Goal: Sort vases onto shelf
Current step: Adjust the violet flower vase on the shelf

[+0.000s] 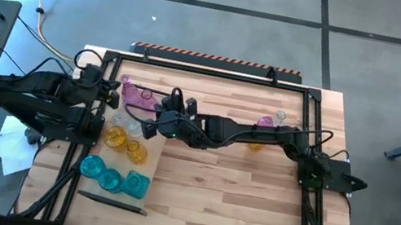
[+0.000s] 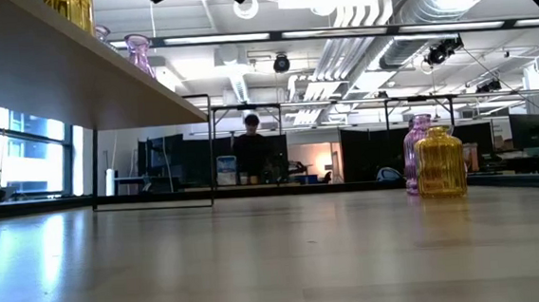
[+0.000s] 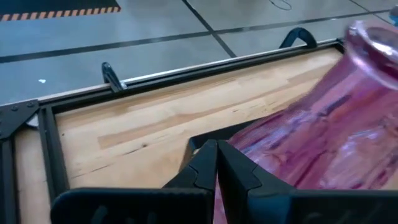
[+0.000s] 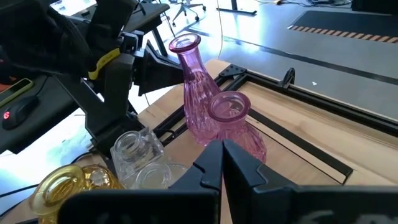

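Both end effectors, left (image 3: 217,163) and right (image 4: 222,163), are closed, holding nothing.

I take the shelf (image 1: 122,144) as my landmark; it lies along the table's (image 1: 233,209) left side. On it, vases (image 1: 129,143) stand in groups from far end to near end. Three more vases (image 1: 265,124) stand well right of it, toward the table's far edge. A dark bar (image 1: 112,203) lies just past its near end.
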`<state>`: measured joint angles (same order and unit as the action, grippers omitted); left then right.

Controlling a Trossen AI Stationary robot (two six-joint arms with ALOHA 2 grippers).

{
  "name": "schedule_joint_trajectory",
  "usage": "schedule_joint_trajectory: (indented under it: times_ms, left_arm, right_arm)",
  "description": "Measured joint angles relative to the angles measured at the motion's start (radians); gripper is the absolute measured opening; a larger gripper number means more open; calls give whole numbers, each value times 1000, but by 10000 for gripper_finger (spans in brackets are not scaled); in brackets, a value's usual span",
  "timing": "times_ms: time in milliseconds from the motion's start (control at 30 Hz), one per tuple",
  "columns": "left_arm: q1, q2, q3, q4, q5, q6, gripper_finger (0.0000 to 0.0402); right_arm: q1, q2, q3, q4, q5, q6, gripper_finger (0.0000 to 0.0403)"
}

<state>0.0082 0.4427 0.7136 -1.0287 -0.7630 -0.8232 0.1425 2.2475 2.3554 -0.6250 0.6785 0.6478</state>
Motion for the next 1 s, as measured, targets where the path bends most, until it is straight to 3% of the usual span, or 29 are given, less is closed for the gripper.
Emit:
schedule_joint_trajectory:
  times_ms: [800,1000]
  left_arm:
    - [0,55,0,63,51,40,5]
    - [0,42,27,38,-40,78,5]
  right_arm:
    - [-5,0,0,-15,-20,-6,0]
    - [-5,0,0,-46,-25,-5,0]
